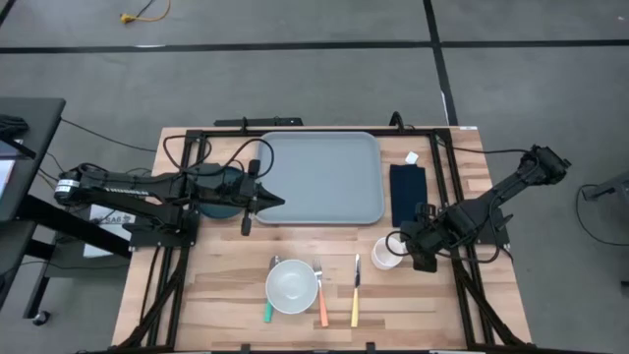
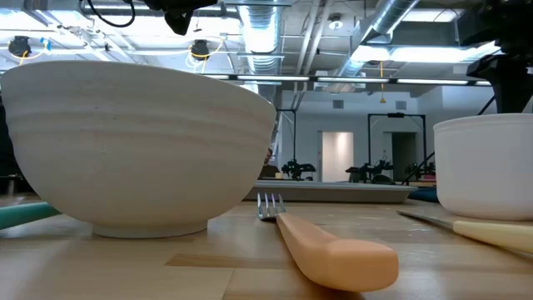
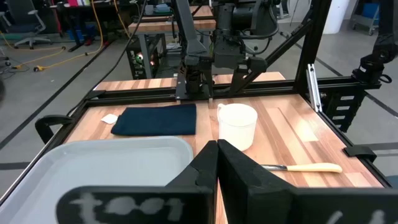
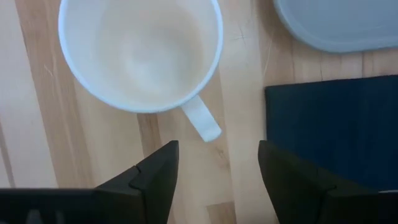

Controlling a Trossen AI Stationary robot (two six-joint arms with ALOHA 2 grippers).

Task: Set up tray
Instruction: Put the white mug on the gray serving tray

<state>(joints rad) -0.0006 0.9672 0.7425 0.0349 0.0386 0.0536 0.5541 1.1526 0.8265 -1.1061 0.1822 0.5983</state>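
The pale grey-blue tray [image 1: 324,177] lies flat at the table's far middle. A white mug [image 1: 385,254] stands on the wood near the tray's near right corner, and a dark napkin [image 1: 408,194] lies right of the tray. My right gripper [image 4: 217,165] points down just right of the mug. It is open, its fingers either side of the free end of the mug's handle [image 4: 202,121] without touching it. My left gripper [image 1: 273,202] hangs shut above the tray's left rim [image 3: 99,168]; a dark teal plate [image 1: 221,192] lies under that arm.
Near the front edge stand a white bowl [image 1: 292,285], a fork with an orange handle [image 1: 320,295], a knife with a yellow handle [image 1: 356,290] and a teal handle [image 1: 267,310]. A small white scrap [image 1: 412,157] lies beyond the napkin. Black frame rails border the table.
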